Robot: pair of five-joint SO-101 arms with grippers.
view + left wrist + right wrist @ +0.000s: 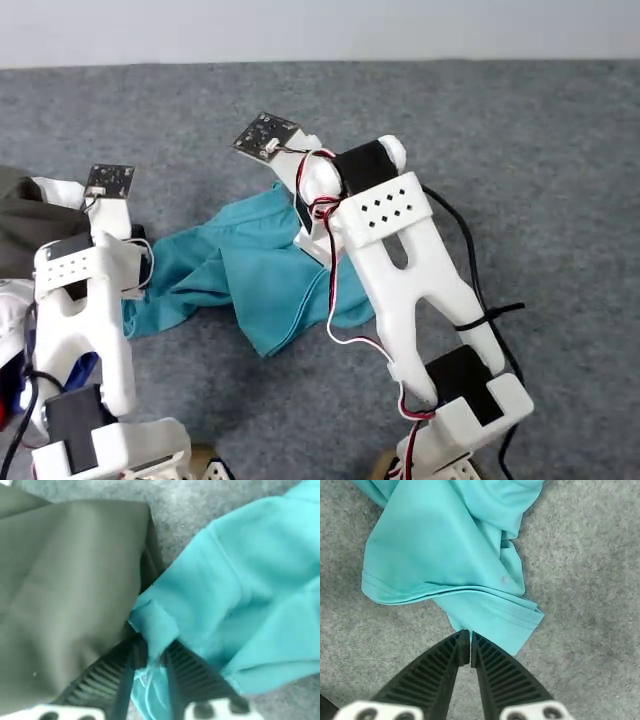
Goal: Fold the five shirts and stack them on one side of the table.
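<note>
Teal shirt pinched by left claw; right claw pressed together at hem

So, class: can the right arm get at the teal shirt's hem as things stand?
Probably yes: the right gripper sits at the hem of the teal shirt, nothing lying between, but its jaws are shut and must open first.

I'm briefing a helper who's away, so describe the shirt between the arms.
On the grey table, look near the middle. A crumpled shirt lies there, pinched by the left gripper. It is bright teal, unlike the dark olive shirt beside it.
</note>
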